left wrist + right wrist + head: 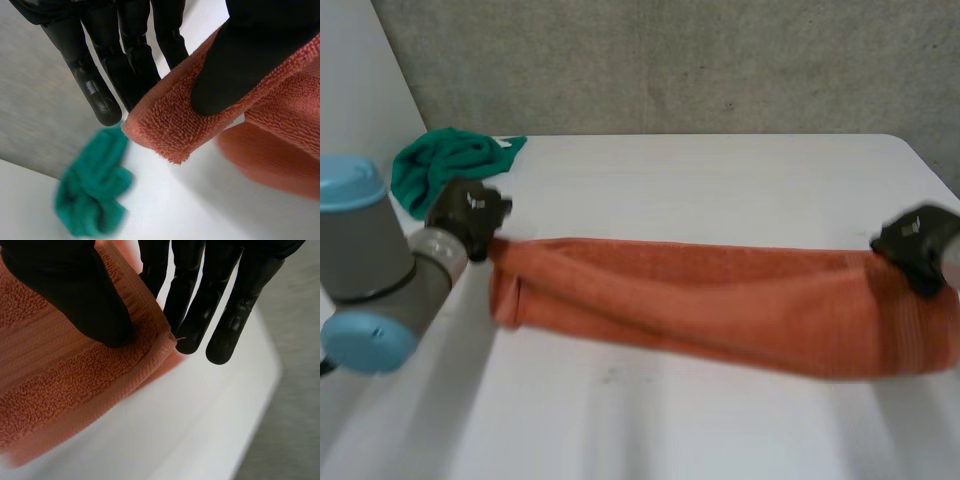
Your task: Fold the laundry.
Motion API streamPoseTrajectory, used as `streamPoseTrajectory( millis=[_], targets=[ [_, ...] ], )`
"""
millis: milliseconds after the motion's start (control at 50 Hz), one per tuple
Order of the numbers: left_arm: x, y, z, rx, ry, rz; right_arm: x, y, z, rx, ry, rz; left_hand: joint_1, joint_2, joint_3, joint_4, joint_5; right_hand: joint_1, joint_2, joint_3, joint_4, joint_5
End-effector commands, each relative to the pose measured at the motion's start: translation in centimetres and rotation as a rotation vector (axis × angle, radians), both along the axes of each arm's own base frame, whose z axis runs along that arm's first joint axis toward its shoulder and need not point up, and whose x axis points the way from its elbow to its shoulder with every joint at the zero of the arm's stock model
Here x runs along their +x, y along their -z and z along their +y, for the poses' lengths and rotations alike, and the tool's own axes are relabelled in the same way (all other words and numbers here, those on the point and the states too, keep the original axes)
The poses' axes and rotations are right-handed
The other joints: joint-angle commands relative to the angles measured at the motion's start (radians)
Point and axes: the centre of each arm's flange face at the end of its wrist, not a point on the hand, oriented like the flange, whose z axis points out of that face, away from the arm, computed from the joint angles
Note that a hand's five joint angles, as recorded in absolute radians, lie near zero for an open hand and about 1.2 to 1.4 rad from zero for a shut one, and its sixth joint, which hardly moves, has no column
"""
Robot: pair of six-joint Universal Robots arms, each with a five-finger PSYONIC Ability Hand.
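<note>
The orange towel (pixel 720 300) is held stretched between the two hands. Its long axis runs from the left hand (pixel 468 212) straight across to the right hand (pixel 918 245), low over the white worktop (pixel 720 170). Whether its middle rests there or hangs just clear cannot be told.

At the left hand, one end corner is pinched between the thumb, pressed on top, and the straight fingers (pixel 90 85) beneath. At the right hand, the opposite end corner is pinched the same way, with the thumb on the banded hem and the fingers (pixel 192 310) under the edge. Each hand is thus at its own end, and neither is nearer the middle.

The towel appears bunched and not yet folded, so the next step is judged to call for both hands to keep their corners and lay it out flat on the worktop.

A crumpled green cloth (pixel 455 165) lies just beyond the left hand, apart from the towel and off the line between the hands. Nothing is seen standing on that line.
</note>
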Motion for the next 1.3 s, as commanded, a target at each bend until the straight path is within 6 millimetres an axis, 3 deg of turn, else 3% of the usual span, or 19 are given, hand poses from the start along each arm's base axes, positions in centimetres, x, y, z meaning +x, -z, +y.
streamPoseTrajectory(
  millis=[20, 80, 100, 180, 220, 320, 380, 480, 500, 620, 640, 680, 720, 820, 860, 880, 1000, 1160, 1300],
  targets=[
    [-1.5, -6.8, -6.1, -0.387, 0.0, 0.109, 3.0, -8.0, -6.6, -0.446, 0.045, -0.171, 0.328, 0.2, 0.205, 0.195, 0.249, 0.411, 0.227, 0.217, 0.207, 0.234],
    [-1.8, -11.8, -7.5, -0.625, 0.006, 0.174, 3.4, -11.7, -8.1, -0.623, 0.052, -0.266, 0.328, 0.2, 0.205, 0.195, 0.249, 0.411, 0.227, 0.217, 0.207, 0.234],
    [-1.9, -13.0, -7.6, -0.681, 0.011, 0.189, 3.4, -14.3, -8.6, -0.736, 0.062, -0.326, 0.328, 0.2, 0.205, 0.195, 0.249, 0.411, 0.227, 0.217, 0.207, 0.234],
    [-2.1, -18.8, -7.3, -0.914, 0.039, 0.25, 3.9, -19.1, -8.6, -0.952, 0.058, -0.441, 0.328, 0.2, 0.205, 0.195, 0.249, 0.411, 0.227, 0.217, 0.207, 0.234],
    [-2.2, -21.0, -6.7, -0.988, 0.061, 0.273, 4.1, -20.2, -8.4, -1.006, 0.052, -0.47, 0.328, 0.2, 0.205, 0.195, 0.249, 0.411, 0.227, 0.217, 0.207, 0.234],
    [-1.7, -21.8, -6.2, -0.997, 0.094, 0.296, 5.1, -21.2, -7.5, -1.051, 0.021, -0.505, 0.328, 0.2, 0.205, 0.195, 0.249, 0.411, 0.227, 0.217, 0.207, 0.234],
    [-1.1, -20.0, -6.0, -0.927, 0.095, 0.3, 5.8, -19.3, -7.3, -0.985, 0.01, -0.495, 0.328, 0.2, 0.205, 0.195, 0.249, 0.411, 0.227, 0.217, 0.207, 0.234],
    [-0.6, -14.3, -5.9, -0.75, 0.084, 0.279, 6.0, -12.5, -7.4, -0.774, -0.004, -0.435, 0.328, 0.2, 0.205, 0.195, 0.249, 0.411, 0.227, 0.217, 0.207, 0.234],
    [-0.6, -11.8, -5.7, -0.677, 0.08, 0.263, 6.1, -11.4, -7.3, -0.737, -0.01, -0.423, 0.328, 0.2, 0.205, 0.195, 0.249, 0.411, 0.227, 0.217, 0.207, 0.234],
    [-0.6, -2.6, -3.9, -0.415, 0.078, 0.2, 5.8, -2.3, -5.2, -0.393, -0.01, -0.341, 0.328, 0.2, 0.205, 0.195, 0.249, 0.411, 0.227, 0.217, 0.207, 0.234],
    [-0.6, 0.2, -3.2, -0.335, 0.077, 0.18, 5.7, -1.1, -4.8, -0.349, -0.007, -0.326, 0.328, 0.2, 0.205, 0.195, 0.249, 0.411, 0.227, 0.217, 0.207, 0.234],
    [-0.6, 2.5, -2.4, -0.268, 0.079, 0.162, 5.4, 2.0, -3.5, -0.222, -0.003, -0.276, 0.328, 0.2, 0.205, 0.195, 0.249, 0.411, 0.227, 0.217, 0.207, 0.234],
    [-0.6, 4.6, -1.2, -0.204, 0.084, 0.131, 5.2, 3.3, -2.6, -0.16, -0.004, -0.242, 0.328, 0.2, 0.205, 0.195, 0.249, 0.411, 0.227, 0.217, 0.207, 0.234],
    [-0.1, 6.4, 0.8, -0.126, 0.084, 0.055, 4.1, 5.1, -1.0, -0.071, 0.018, -0.215, 0.328, 0.2, 0.205, 0.195, 0.249, 0.411, 0.227, 0.217, 0.207, 0.234],
    [0.3, 6.3, 1.5, -0.102, 0.081, 0.034, 2.4, 4.7, -1.1, -0.067, 0.061, -0.203, 0.282, 0.154, 0.159, 0.149, 0.203, 0.411, 0.227, 0.217, 0.207, 0.234],
    [0.6, 6.0, 2.3, -0.069, 0.079, 0.019, 1.7, 4.3, -1.1, -0.075, 0.081, -0.201, 0.04, -0.088, -0.083, -0.093, -0.039, 0.411, 0.227, 0.217, 0.207, 0.234],
    [1.1, 5.0, 4.8, 0.082, 0.074, 0.014, -0.5, 3.2, -0.6, -0.083, 0.107, -0.215, -0.361, -0.489, -0.484, -0.494, -0.44, 0.411, 0.227, 0.217, 0.207, 0.234],
    [3.0, 2.7, 4.5, 0.134, -0.038, 0.217, -1.5, 4.0, -0.3, -0.042, 0.109, -0.252, -0.391, -0.519, -0.514, -0.524, -0.47, 0.411, 0.227, 0.217, 0.207, 0.234],
    [4.2, 2.8, 4.7, 0.252, -0.134, 0.421, -2.4, 4.1, -0.7, -0.047, 0.134, -0.252, -0.364, -0.492, -0.487, -0.497, -0.444, 0.411, 0.227, 0.217, 0.207, 0.234]
  ],
)
